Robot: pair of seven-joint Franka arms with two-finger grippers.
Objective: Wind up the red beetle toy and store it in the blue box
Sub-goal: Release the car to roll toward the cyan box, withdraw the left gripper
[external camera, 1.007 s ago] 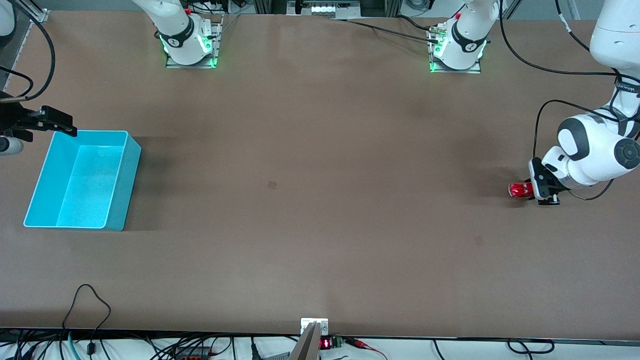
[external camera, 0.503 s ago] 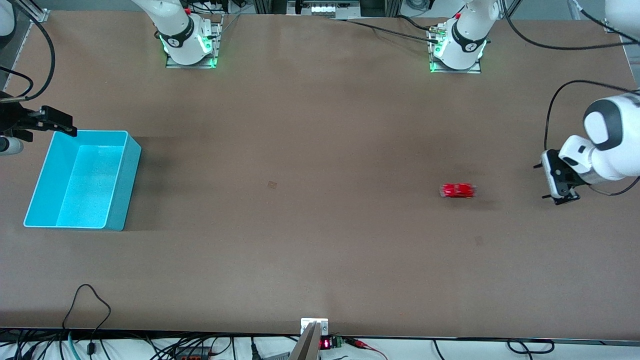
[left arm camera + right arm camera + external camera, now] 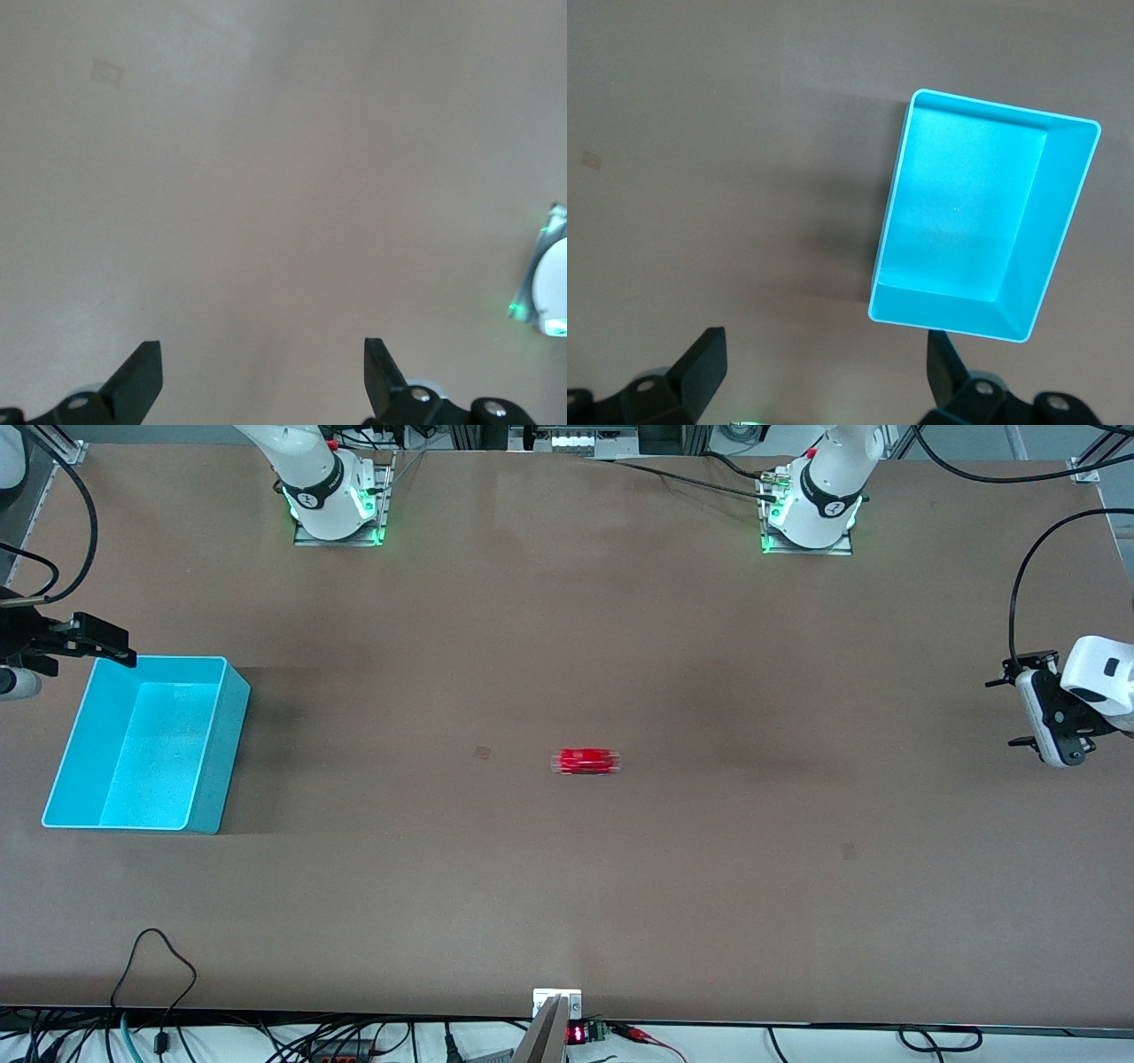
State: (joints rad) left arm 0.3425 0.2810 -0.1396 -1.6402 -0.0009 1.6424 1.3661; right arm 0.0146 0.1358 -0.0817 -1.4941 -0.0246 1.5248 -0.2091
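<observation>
The red beetle toy (image 3: 586,762) stands alone near the middle of the table, streaked by motion, with no gripper touching it. The blue box (image 3: 142,740) sits empty at the right arm's end of the table; the right wrist view shows its bare floor (image 3: 957,221). My left gripper (image 3: 1004,713) hangs open over the left arm's end of the table, far from the toy. Its wrist view shows only bare tabletop between its fingers (image 3: 142,376). My right gripper (image 3: 89,646) waits open beside the box's corner farther from the front camera, with nothing between its fingers (image 3: 707,359).
Both arm bases (image 3: 335,505) (image 3: 811,509) stand along the table's edge farthest from the front camera. Cables (image 3: 159,957) and a small device (image 3: 556,1005) lie at the edge nearest that camera. The left arm's base (image 3: 545,297) also shows in the left wrist view.
My left gripper opened and let go of the toy, then drew back and up. The toy has rolled across the table toward the blue box. The right arm has not moved.
</observation>
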